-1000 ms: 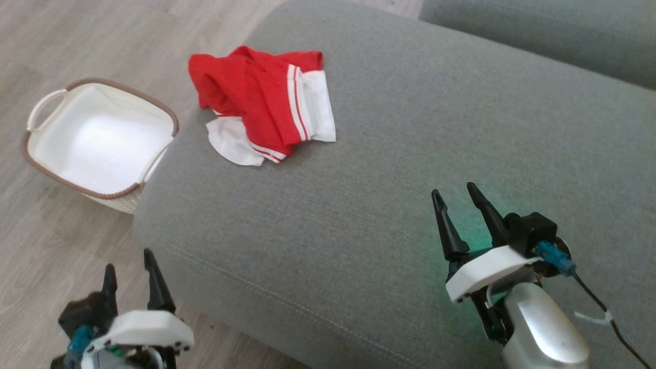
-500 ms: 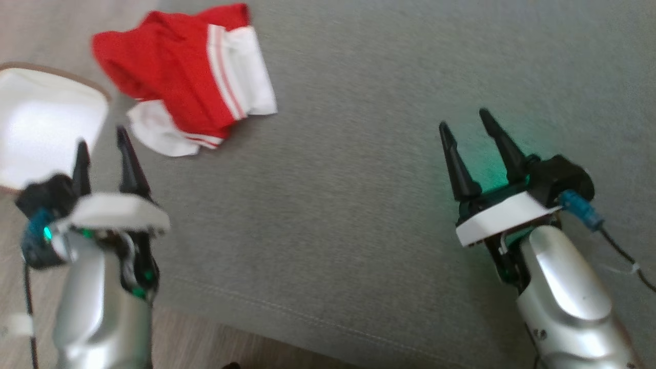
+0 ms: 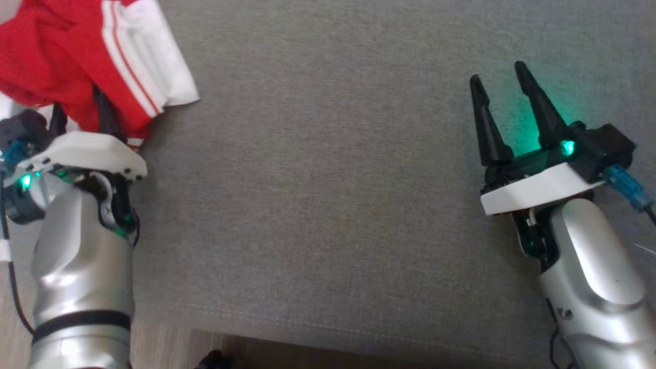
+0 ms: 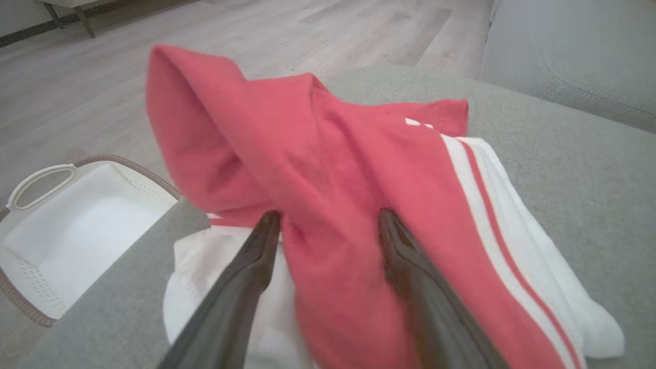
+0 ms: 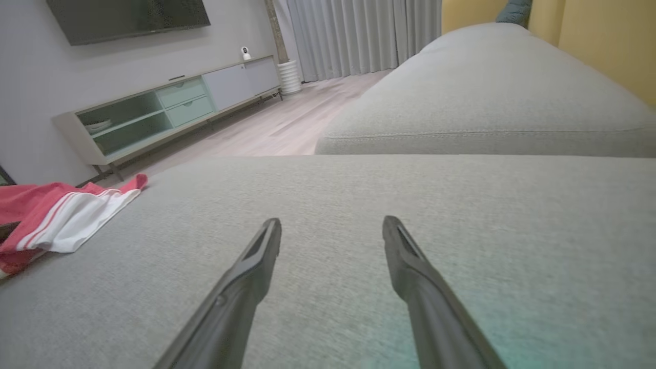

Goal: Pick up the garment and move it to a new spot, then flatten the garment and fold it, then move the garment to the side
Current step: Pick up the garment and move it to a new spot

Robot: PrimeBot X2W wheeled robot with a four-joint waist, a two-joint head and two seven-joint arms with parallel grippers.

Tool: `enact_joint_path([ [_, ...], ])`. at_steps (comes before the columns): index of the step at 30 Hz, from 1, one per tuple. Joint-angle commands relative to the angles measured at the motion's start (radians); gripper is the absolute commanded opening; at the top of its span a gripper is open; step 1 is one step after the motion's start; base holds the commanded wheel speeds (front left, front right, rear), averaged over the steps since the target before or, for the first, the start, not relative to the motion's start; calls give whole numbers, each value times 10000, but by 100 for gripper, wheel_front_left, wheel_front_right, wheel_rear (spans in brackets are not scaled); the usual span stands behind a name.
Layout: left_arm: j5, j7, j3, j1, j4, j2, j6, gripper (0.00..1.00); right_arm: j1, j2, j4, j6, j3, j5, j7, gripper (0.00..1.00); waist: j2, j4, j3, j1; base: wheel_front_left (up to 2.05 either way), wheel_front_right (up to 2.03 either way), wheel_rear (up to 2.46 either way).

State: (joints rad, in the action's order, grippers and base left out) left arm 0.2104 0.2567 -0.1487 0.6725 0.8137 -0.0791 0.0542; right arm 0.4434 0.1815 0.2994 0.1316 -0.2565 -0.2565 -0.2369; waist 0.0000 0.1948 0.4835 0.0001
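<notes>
The garment [image 3: 77,66] is a crumpled red piece with white panels and stripes, lying on the grey sofa cushion [image 3: 328,179] at the top left of the head view. My left gripper [image 3: 77,105] has reached its near edge. In the left wrist view the open fingers of the left gripper [image 4: 328,218] stand on either side of a raised red fold of the garment [image 4: 318,154], not closed on it. My right gripper [image 3: 497,72] hovers open over bare cushion far to the right, empty. The right wrist view has the right gripper [image 5: 333,221] over grey fabric and the garment [image 5: 56,215] at the far left.
A white basket [image 4: 154,177] with a brown rim sits on the wooden floor just left of the cushion. The cushion's front edge [image 3: 307,333] runs along the bottom of the head view. A second grey cushion [image 5: 487,102] lies beyond, and a low cabinet [image 5: 154,113] stands against the wall.
The head camera has swung, shifting the whole picture. My left gripper has advanced across the cushion to the garment and now straddles a red fold. Both grippers stay open.
</notes>
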Motion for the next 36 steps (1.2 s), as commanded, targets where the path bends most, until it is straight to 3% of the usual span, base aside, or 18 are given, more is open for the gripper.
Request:
enact_joint_path([
  [1,-119,51,-362,197,-132,-543,84,62,131,-33,-378,-9,-146,-38,27,100,0,-191,156,-1,0,0,0],
  [2,-144,51,-396,255,-84,-560,104,6,141,-31,-369,-9,-127,-47,20,100,0,-232,161,-1,0,0,0],
  [3,-189,51,-419,299,-93,-579,123,0,146,-36,-347,-9,-97,-59,7,100,0,-263,145,-1,0,0,0],
  [6,-461,51,-403,383,-486,-692,142,0,166,-105,-215,-9,-42,-88,-45,100,0,-377,-13,-1,0,0,0],
  [14,-1200,51,45,688,-2893,-585,-310,0,160,-621,553,-9,-172,-256,-207,100,0,-950,-1169,-1,0,0,0],
  [23,-1146,51,1060,841,-4157,111,-971,0,318,-1159,977,-9,-358,-445,-244,100,0,-2408,-2293,-1,0,0,0],
  [27,-788,51,2092,963,-4345,270,-1121,0,374,-1258,924,-9,-368,-505,-246,100,0,-3274,-2432,-1,0,0,0],
  [36,1646,51,5439,1128,-4806,286,-123,0,555,-1308,812,-9,-475,-755,-247,100,0,-4897,-2010,-1,0,0,0],
])
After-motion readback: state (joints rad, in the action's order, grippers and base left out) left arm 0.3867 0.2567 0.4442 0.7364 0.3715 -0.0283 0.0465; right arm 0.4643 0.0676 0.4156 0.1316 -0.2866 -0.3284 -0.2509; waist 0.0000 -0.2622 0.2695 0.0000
